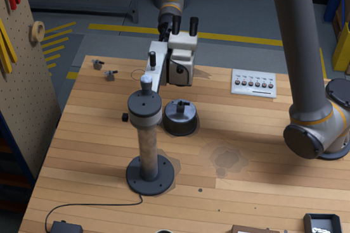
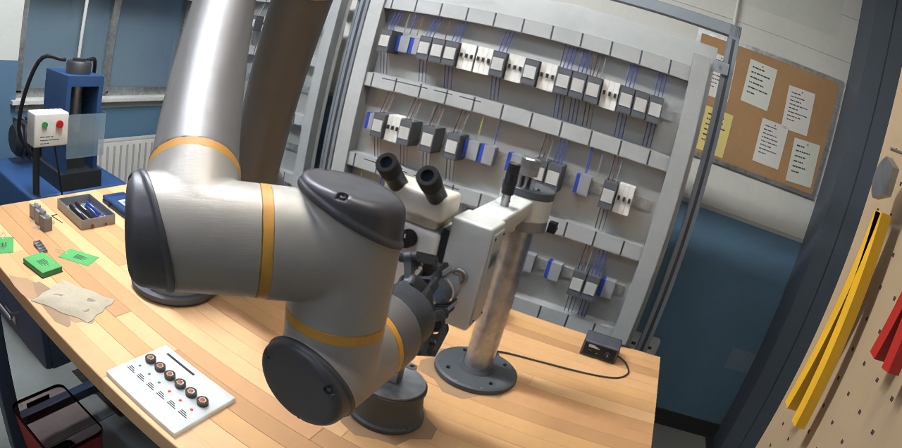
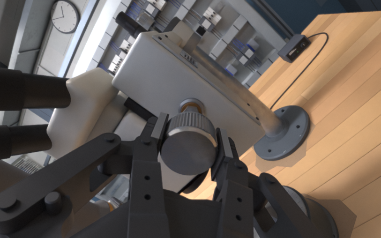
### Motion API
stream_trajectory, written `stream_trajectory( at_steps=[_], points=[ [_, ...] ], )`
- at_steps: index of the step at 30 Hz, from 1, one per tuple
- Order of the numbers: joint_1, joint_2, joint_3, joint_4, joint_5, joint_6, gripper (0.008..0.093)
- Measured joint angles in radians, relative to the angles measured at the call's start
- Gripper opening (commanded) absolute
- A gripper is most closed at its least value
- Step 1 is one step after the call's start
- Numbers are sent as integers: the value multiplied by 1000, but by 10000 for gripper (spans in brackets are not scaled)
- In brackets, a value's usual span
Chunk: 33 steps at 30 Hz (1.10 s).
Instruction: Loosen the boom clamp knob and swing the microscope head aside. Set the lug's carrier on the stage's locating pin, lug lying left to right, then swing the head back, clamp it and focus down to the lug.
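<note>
The stage [image 2: 390, 404] is half hidden behind my arm in the second side camera; from the side camera it is a round black stage [image 1: 180, 117] with its locating pin standing up, right of the column [image 1: 148, 148]. The knurled boom clamp knob [image 3: 190, 142] is held between the fingers of my gripper [image 3: 189, 139], which is closed on it. The knob sticks out of the grey boom block [image 3: 182, 80]. The white microscope head [image 1: 181, 58] with two black eyepieces sits beyond the stage. Two small lug carriers [image 1: 109, 74] lie near the bench's far left corner.
The arm's base [image 1: 320, 129] fills the bench's right side. A white button panel [image 1: 253, 82] lies behind the stage. A black power box [image 2: 600, 346] with its cable sits by the column's base plate. A small black cube [image 1: 125, 116] lies left of the column.
</note>
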Motion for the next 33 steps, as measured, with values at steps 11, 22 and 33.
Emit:
stream_trajectory(
  at_steps=[11, 22, 33],
  points=[
    [0, 0, 0, 0, 0, 433, 80],
    [0, 0, 0, 0, 0, 822, 80],
    [0, 0, 0, 0, 0, 1119, 80]
  ],
)
